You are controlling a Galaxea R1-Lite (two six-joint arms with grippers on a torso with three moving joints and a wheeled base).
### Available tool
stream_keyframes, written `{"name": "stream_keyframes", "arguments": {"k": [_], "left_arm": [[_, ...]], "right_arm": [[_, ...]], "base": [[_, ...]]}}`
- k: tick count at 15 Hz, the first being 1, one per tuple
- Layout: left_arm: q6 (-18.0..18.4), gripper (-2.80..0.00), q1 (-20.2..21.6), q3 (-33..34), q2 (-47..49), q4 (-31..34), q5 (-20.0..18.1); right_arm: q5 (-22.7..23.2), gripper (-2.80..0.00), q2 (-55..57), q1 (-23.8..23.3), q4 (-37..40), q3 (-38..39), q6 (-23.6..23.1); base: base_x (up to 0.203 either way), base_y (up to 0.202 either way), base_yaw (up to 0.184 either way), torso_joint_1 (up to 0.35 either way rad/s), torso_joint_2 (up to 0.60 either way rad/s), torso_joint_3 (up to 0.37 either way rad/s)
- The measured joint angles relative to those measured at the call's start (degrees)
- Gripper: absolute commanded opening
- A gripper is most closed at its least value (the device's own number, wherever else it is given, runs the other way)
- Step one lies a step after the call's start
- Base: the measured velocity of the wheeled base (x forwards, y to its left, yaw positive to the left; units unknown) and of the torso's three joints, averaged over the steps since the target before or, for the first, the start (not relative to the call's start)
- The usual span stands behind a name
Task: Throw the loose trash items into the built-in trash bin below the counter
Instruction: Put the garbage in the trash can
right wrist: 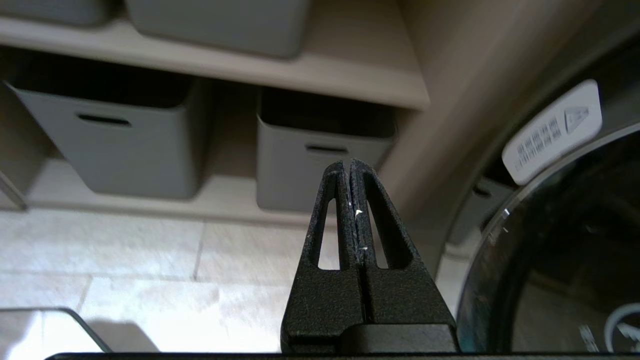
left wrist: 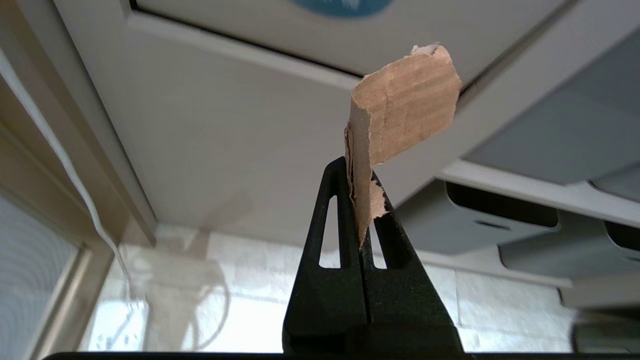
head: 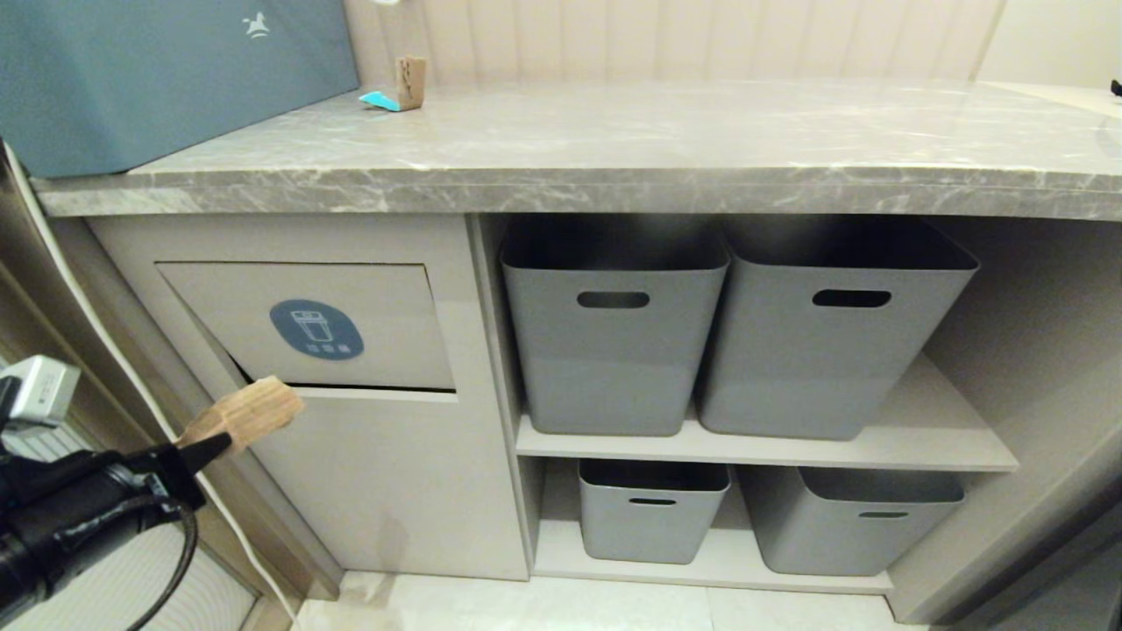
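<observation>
Left claw (head: 215, 447) clamped on cardboard scrap (head: 245, 410) just below bin flap (head: 351, 298), grey baskets (head: 614, 333) beside flap, right claw (right wrist: 352, 167) clenched empty.

You had a brown cardboard scrap (head: 250, 410) in black fingers (left wrist: 336, 220). The flap (head: 386, 324) was beige with a blue oval sticker (head: 316, 329) bearing a white bin icon. The desk (head: 666, 149) was grey with white veining, the baskets (head: 614, 350) plain grey, one bit (head: 379, 101) turquoise.
</observation>
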Motion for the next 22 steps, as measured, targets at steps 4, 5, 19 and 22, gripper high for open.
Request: {"name": "stream_keyframes", "arguments": {"k": [4, 5, 19, 22], "left_arm": [[3.5, -2.80, 0.4, 0.3, 10.0, -15.5, 0.0], [4.4, -2.80, 0.5, 0.4, 13.1, -20.7, 0.0], [6.7, -2.80, 0.2, -11.5, 37.7, -41.7, -7.3], [6.6, -2.80, 0.2, -18.3, 43.5, -43.4, -8.2]], "right_arm": [[1.5, -2.80, -4.4, 0.0, 0.0, 0.3, 0.0], [1.5, -2.80, -4.8, 0.1, 0.0, 0.3, 0.3], [1.6, -2.80, -5.4, 0.1, 0.0, 0.4, 0.2], [1.6, -2.80, -5.4, 0.1, -0.1, 0.4, 0.2]], "base": [[0.000, 0.000, 0.000, 0.000, 0.00, 0.000], [0.000, 0.000, 0.000, 0.000, 0.00, 0.000], [0.000, 0.000, 0.000, 0.000, 0.00, 0.000], [0.000, 0.000, 0.000, 0.000, 0.00, 0.000]]}}
